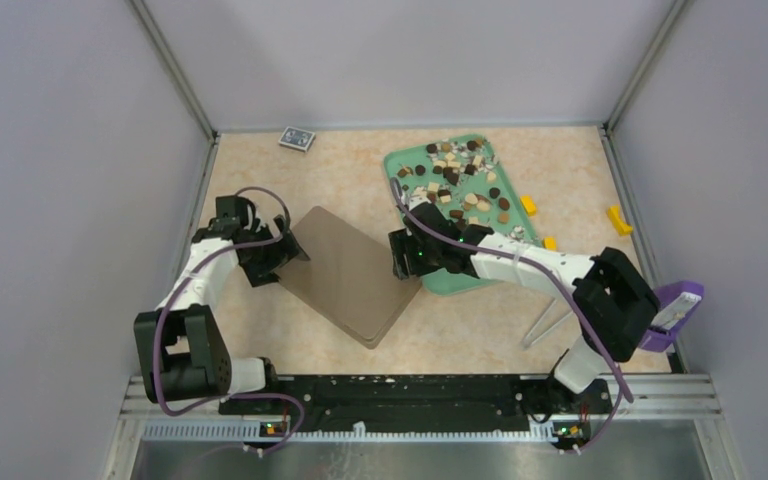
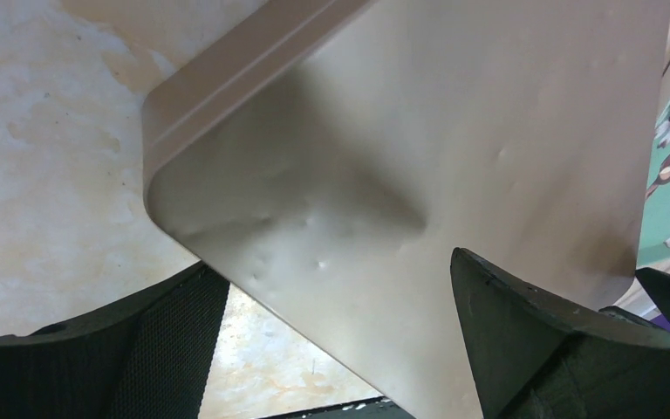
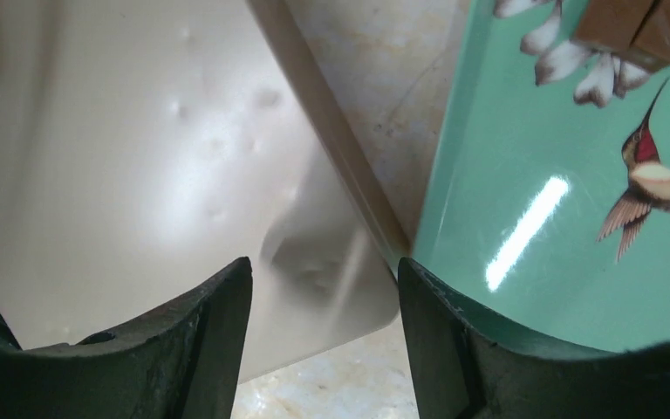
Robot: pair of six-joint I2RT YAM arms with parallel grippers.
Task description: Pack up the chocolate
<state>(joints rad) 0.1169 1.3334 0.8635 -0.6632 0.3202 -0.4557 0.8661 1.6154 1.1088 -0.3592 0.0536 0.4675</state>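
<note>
Taupe and faintly dented, a flat box (image 1: pixel 345 275) lies on the mottled beige surface (image 1: pixel 350 170), set cornerwise between the two grippers. The left gripper (image 1: pixel 285 250) sits at the box's left corner with its fingers (image 2: pixel 140 358) spread as wide as they go. In the left wrist view a long edge of the box crosses the gap between them, and neither pad plainly touches it.

The right gripper (image 1: pixel 400 255) is at the opposite corner, its fingers (image 3: pixel 488 349) apart at a moderate width. The right wrist view shows the box corner in the gap, one finger over the box top and the other over the edge of a green tray (image 1: pixel 450 283) printed with a hummingbird. Whether either finger presses on the box cannot be told.

The chocolate (image 1: pixel 460 180) lies loose on that tray, scattered just beyond the right gripper toward the far wall and well away from the left gripper. It is a mix of dark, tan and cream pieces. Small yellow blocks (image 1: pixel 528 205) lie on the surface further right of the tray.
</note>
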